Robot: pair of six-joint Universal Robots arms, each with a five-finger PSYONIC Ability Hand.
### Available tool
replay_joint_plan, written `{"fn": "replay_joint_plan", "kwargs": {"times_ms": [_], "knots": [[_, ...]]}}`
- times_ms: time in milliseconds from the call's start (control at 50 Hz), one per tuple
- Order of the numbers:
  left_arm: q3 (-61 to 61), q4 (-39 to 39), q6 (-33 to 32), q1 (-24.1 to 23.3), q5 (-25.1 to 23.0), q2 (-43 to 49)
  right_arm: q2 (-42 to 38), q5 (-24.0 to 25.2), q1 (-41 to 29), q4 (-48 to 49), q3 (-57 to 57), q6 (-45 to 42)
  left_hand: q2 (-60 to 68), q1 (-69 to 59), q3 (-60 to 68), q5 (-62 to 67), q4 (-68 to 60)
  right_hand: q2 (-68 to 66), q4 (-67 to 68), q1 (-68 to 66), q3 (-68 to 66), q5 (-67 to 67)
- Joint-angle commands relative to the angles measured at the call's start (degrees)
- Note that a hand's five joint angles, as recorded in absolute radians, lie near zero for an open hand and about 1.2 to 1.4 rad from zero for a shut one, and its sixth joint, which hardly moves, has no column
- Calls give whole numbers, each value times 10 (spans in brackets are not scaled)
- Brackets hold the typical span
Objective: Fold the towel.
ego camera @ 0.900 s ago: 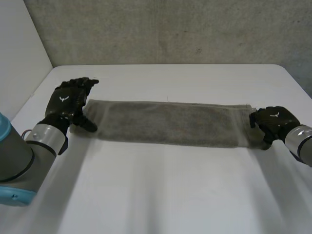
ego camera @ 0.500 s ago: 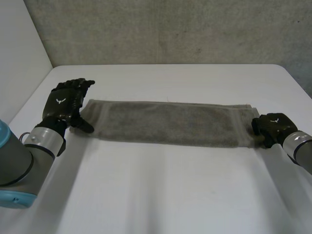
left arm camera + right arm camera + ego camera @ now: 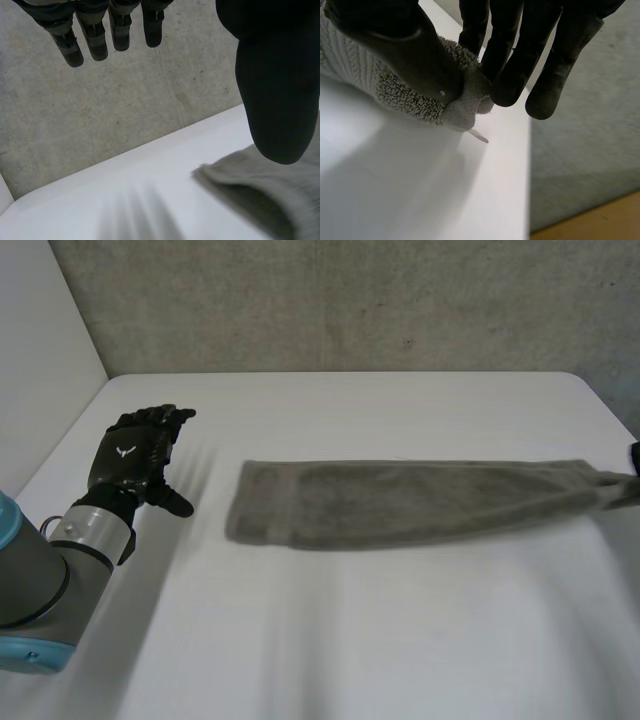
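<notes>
No words, numbers or brand names can be read anywhere. The one sign is a small white emblem (winged or V-shaped, without letters) on the back of the left hand. In the right wrist view a thin pale tab sticks out from the corner of the towel, with no legible writing on it.

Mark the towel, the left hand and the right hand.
towel (image 3: pixel 400 502): head view, its middle.
left hand (image 3: pixel 128 452): head view, back of hand.
right hand (image 3: pixel 395 50): right wrist view, thumb pinching the towel.
</notes>
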State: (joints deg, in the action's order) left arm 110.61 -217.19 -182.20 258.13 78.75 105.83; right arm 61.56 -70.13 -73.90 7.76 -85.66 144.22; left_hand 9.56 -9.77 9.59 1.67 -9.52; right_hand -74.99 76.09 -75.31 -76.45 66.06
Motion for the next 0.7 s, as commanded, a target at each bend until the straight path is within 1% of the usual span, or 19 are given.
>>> {"fn": "replay_joint_plan", "kwargs": {"times_ms": [20, 40, 60, 100, 120, 140, 160, 180, 200, 240, 260, 280, 300, 340, 400, 420, 460, 520, 700], "knots": [[1, -1, 0, 0, 0, -1, 2, -2, -1, -72, 83, -73, 5, -3, 5, -16, -5, -50, 39, -47, -36, 39], [1, 0, 0, -1, 0, -1, 7, -4, -47, -78, 100, -74, 5, -3, 5, -16, -5, -50, 39, -47, -36, 39], [2, 0, 0, -2, 0, -1, 8, -4, -48, -78, 100, -74, 5, -3, 5, -16, -5, -50, 39, -47, -36, 39], [2, 0, 0, -3, 0, -1, 19, -5, -149, -76, 124, -70, 5, -3, 5, -16, -5, -50, 39, -47, -36, 39], [2, 0, 0, -3, 0, -1, 19, -5, -150, -76, 124, -70, 5, -3, 5, -16, -5, -50, 39, -47, -36, 39], [2, 0, 0, -3, 0, -1, 23, -10, -193, -75, 135, -69, 5, -3, 5, -16, -5, -50, 39, -47, -36, 39], [2, 0, 0, -3, 0, -1, 23, -10, -193, -75, 135, -69, 5, -3, 5, -16, -5, -50, 39, -47, -36, 39], [2, 0, 0, -3, 0, -1, 26, -17, -234, -71, 144, -69, 5, -3, 5, -16, -5, -50, 39, -47, -36, 39], [2, 0, 0, -3, 0, -1, 26, -17, -234, -71, 144, -69, 5, -3, 5, -16, -5, -50, 39, -47, -36, 39], [3, 0, 0, -3, 0, -1, 8, -33, -362, -37, 167, -72, 5, -3, 5, -16, -5, -50, 39, -47, -36, 39], [3, 0, 0, -3, 0, -1, 8, -33, -363, -37, 168, -72, 5, -3, 5, -16, -5, -50, 39, -47, -36, 39], [3, 0, 0, -3, 1, -1, -17, -40, -414, -18, 178, -74, 5, -3, 5, -16, -5, -50, 39, -47, -36, 39], [3, 0, 0, -3, 1, -1, -17, -40, -414, -18, 178, -74, 5, -3, 5, -16, -5, -50, 39, -47, -36, 39], [3, -1, -1, -2, 0, 0, -74, -43, -500, 8, 198, -75, 5, -3, 5, -16, -5, -50, 39, -47, -36, 39], [3, 0, -4, -3, 0, 1, -123, -43, -552, 19, 219, -76, 5, -3, 5, -16, -5, -50, 39, -47, -36, 39], [3, 0, -4, -3, 0, 1, -123, -43, -552, 19, 219, -76, 5, -3, 5, -16, -5, -50, 39, -47, -36, 39], [3, 0, -4, -3, 0, 2, -178, -45, -591, 19, 247, -83, 5, -3, 5, -16, -5, -50, 39, -47, -36, 39], [3, 0, -5, -6, 0, 3, -217, -52, -612, 19, 273, -90, 5, -3, 5, -16, -5, -50, 39, -47, -36, 39], [3, 0, -6, -7, -1, 4, -246, -65, -615, 19, 311, -88, 5, -3, 5, -16, -5, -50, 39, -47, -36, 39]]}}
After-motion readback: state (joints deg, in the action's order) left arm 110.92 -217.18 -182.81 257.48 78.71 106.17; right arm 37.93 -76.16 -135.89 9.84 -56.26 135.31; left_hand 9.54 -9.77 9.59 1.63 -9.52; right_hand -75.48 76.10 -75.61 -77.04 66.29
